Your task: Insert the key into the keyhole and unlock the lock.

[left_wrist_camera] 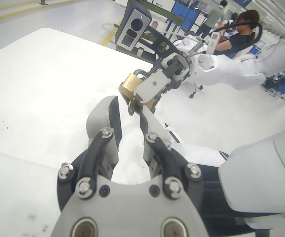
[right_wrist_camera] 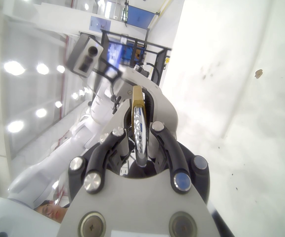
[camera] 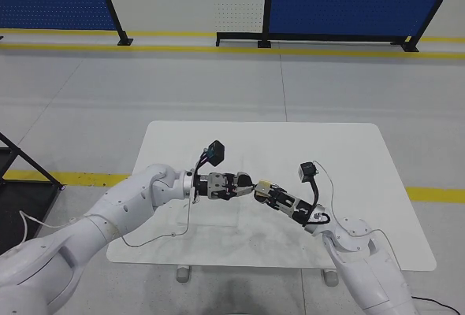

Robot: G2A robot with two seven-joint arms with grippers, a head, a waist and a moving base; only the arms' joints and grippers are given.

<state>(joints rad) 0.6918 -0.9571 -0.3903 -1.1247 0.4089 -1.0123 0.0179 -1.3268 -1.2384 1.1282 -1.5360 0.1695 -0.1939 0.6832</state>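
Observation:
Above the middle of the white table [camera: 217, 142], my right gripper [camera: 264, 190] is shut on a brass padlock [left_wrist_camera: 130, 84]. In the right wrist view the padlock's brass body [right_wrist_camera: 137, 97] and chrome shackle [right_wrist_camera: 140, 129] sit between the fingers [right_wrist_camera: 162, 104]. A small brass key [left_wrist_camera: 132, 106] sticks out of the padlock's underside. My left gripper [left_wrist_camera: 128, 108] faces the right one, tip to tip. It is open, with the key in the gap between its two fingers [left_wrist_camera: 112, 114], closer to one pad. In the top view the left gripper [camera: 243, 187] meets the padlock [camera: 259, 185].
A thin cable [camera: 169, 232] hangs from the left arm over the near left of the table. A black metal frame [camera: 0, 169] stands on the floor beyond the table's left side. Blue partition panels [camera: 351, 16] line the far floor.

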